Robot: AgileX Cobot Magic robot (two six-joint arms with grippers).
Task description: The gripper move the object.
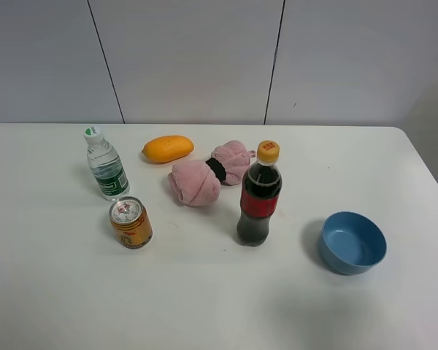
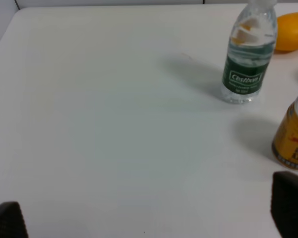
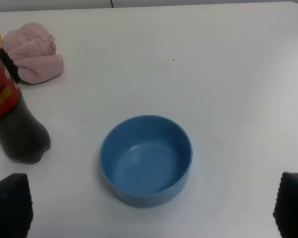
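Note:
The small clear water bottle point(image 1: 106, 166) with a green label and a white cap stands upright at the back left of the white table point(image 1: 204, 306). It also shows in the left wrist view point(image 2: 248, 59), some way ahead of my left gripper point(image 2: 149, 213). That gripper is open and empty, with only its black fingertips point(image 2: 290, 203) showing. My right gripper point(image 3: 151, 206) is open and empty too, its fingertips point(image 3: 10, 206) wide apart just short of a blue bowl point(image 3: 146, 158). Neither gripper shows in the exterior high view.
An orange-yellow can point(image 1: 130, 222) stands just in front of the water bottle. A mango point(image 1: 168, 148) and a pink rolled towel point(image 1: 208, 173) lie at the back middle. A dark cola bottle point(image 1: 259, 197) with a yellow cap stands mid-table. The blue bowl point(image 1: 352, 242) sits at the right.

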